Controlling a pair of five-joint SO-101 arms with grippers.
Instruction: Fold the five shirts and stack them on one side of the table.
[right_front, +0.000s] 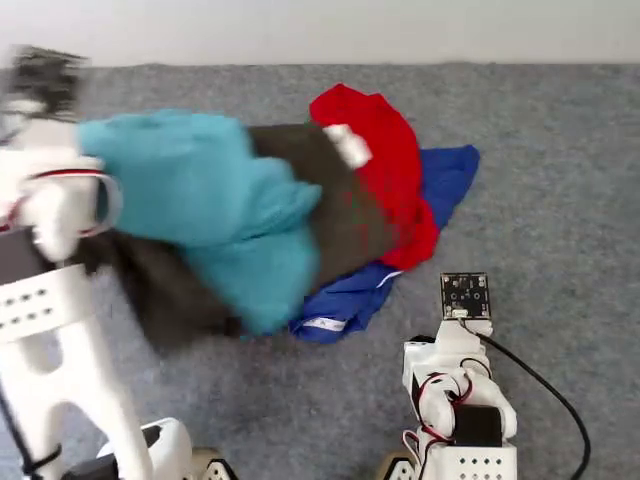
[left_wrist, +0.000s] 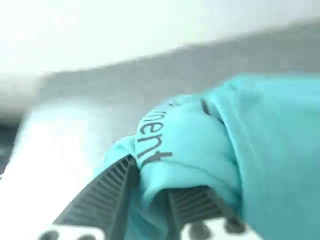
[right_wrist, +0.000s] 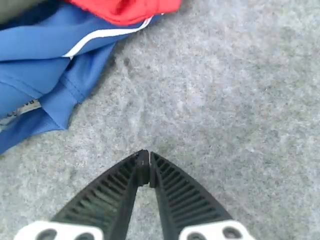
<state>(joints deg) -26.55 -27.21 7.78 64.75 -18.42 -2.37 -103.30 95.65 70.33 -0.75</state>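
1. Your turquoise cotton shirt (right_front: 200, 200) hangs bunched above the left half of the pile, lifted off the table, with its lower folds draping over the other clothes.
2. Your left gripper (left_wrist: 150, 185) is pinching a fold of that turquoise shirt (left_wrist: 260, 150); the cloth is wedged between its two ribbed black fingers (left_wrist: 107, 187).
3. Under and behind it lies a crumpled dark brown shirt (right_front: 345, 215), spread across the middle of the pile.
4. A bright red shirt (right_front: 385, 150) lies beside the brown one on its far right side, touching and partly overlapping it.
5. A royal blue shirt with white trim (right_front: 445, 180) sits at the bottom, sticking out to the right and at the near edge.
6. Your right gripper (right_wrist: 147, 170) has its fingers pressed together on nothing, above bare cover near the blue shirt's hem (right_wrist: 40, 60).
7. The red and blue shirts rest on the grey felt-covered table (right_front: 560, 200).
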